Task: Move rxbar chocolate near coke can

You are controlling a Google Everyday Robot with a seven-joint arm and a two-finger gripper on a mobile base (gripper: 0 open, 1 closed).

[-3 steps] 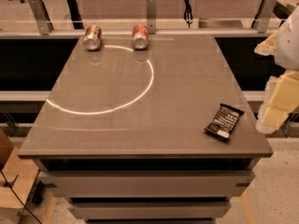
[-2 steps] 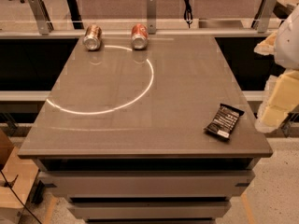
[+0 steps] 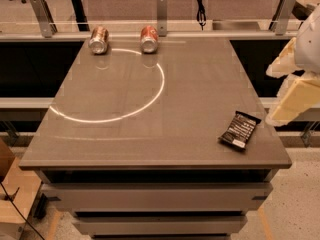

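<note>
The rxbar chocolate [image 3: 240, 129] lies flat near the front right corner of the grey table [image 3: 150, 134], a dark wrapper with rows of white lettering. The coke can [image 3: 149, 38], red with a silver end, lies on its side at the far edge, left of centre. My gripper [image 3: 294, 98] shows as cream-coloured parts at the right edge of the view, off the table's right side, a little right of and above the bar and not touching it. It holds nothing that I can see.
A paler copper-and-silver can [image 3: 99, 39] lies on its side left of the coke can. A bright ring of light [image 3: 160, 86] curves across the tabletop. A rail with metal posts [image 3: 161, 6] runs behind the table.
</note>
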